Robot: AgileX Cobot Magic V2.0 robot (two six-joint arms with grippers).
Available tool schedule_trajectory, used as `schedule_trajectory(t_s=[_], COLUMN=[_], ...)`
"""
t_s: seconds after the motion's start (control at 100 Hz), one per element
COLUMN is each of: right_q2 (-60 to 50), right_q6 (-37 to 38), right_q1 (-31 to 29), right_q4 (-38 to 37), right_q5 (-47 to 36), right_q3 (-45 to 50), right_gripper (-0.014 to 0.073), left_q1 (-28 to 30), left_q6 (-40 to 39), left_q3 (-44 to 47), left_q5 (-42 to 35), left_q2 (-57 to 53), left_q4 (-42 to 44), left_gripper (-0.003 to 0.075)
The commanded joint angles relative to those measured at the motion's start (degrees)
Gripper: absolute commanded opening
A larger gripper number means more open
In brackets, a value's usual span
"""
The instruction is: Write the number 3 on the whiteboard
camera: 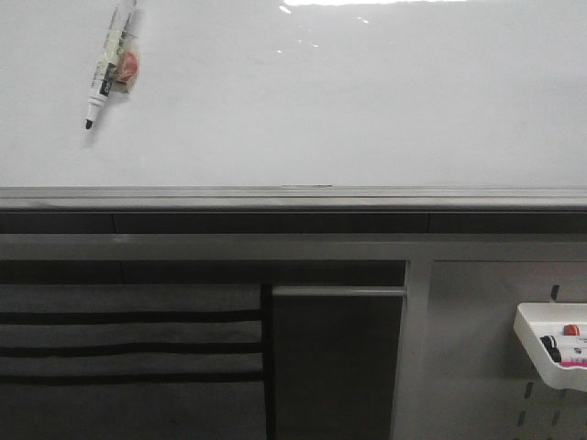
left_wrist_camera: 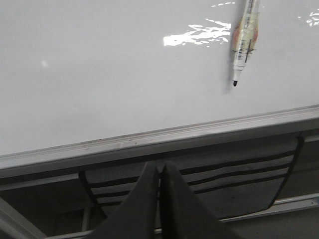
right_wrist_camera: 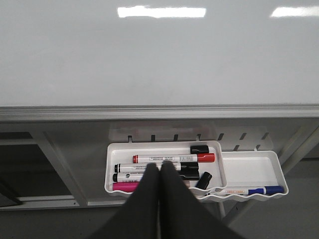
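Hanging against the whiteboard (camera: pixel 348 101), well above its grey ledge (camera: pixel 293 197), a white marker (camera: pixel 110 64) points its uncapped black tip down toward the ledge; what holds it there is not visible. No stroke of the number 3 shows anywhere on the glossy, glare-streaked surface, so the writing looks not yet begun. Below the ledge, the left gripper (left_wrist_camera: pixel 159 172) has its fingers pressed together on nothing. The right gripper (right_wrist_camera: pixel 159 172), fingers likewise together and empty, hovers over a white tray (right_wrist_camera: pixel 249 164) of spare markers (right_wrist_camera: pixel 172 159) mounted under the ledge, probably positioned for picking one.
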Motion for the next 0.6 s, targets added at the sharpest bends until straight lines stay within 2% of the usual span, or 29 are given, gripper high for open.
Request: schedule_trajectory(t_s=[0.0,0.27,0.36,0.43,0.51,0.59], right_q2=[0.6,0.6,0.6,0.6,0.6,0.6], right_q6=[-0.5,-0.5,-0.5,-0.5,-0.5,-0.5], right_q1=[0.0,0.0,0.0,0.0,0.0,0.0], right_q4=[-0.5,-0.1,-1.0,-1.8,-1.8,-1.8], right_q5=[-3.5,-4.0,-4.0,-4.0,-3.9,-3.6], right_q3=[-2.1,-2.1,-2.1,-2.1,-2.1,-2.1], right_gripper=[-0.0067,-0.0066,-0.0015,0.0085,0.0223,0.0344], left_q1=[-0.8,-0.8,-0.8,-0.8,-0.8,-0.8], left_q6=[-0.4,-0.5,-0.5,-0.5,-0.5,-0.5], left_q3=[-2.1,-2.1,-2.1,-2.1,-2.1,-2.1], left_q5=[-4.1,-4.0,-4.9,-5.0,-5.0,-5.0], left_q2=[0.6,0.6,0.6,0.6,0.6,0.6], left_q4=[-1.1,-1.6,-1.1,0.3,0.9,0.8], left_gripper=[-0.0018,-0.0018,0.001,0.0106,0.0292,0.0444])
